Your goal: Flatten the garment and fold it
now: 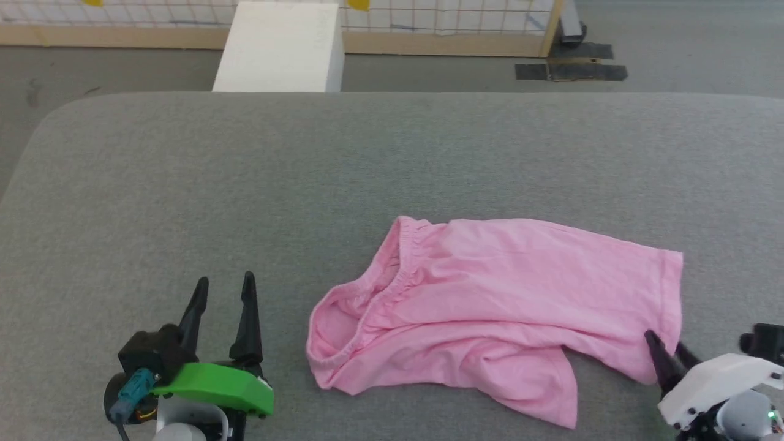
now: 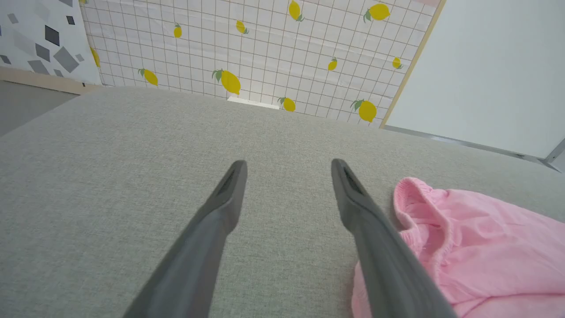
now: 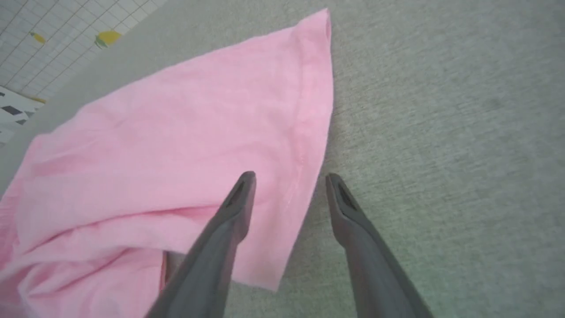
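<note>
Two open hands; L hand near garment; R wrist cam: R hand straddles hem.

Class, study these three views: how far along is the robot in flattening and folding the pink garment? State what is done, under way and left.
Done: the garment lies partly spread on the grey table, unfolded. In hand: the right pincer, jaws apart, straddles the leg hem; the left pincer stands open beside the waistband. Left: smoothing the bunched waistband and rumpled lower leg, then every fold.
</note>
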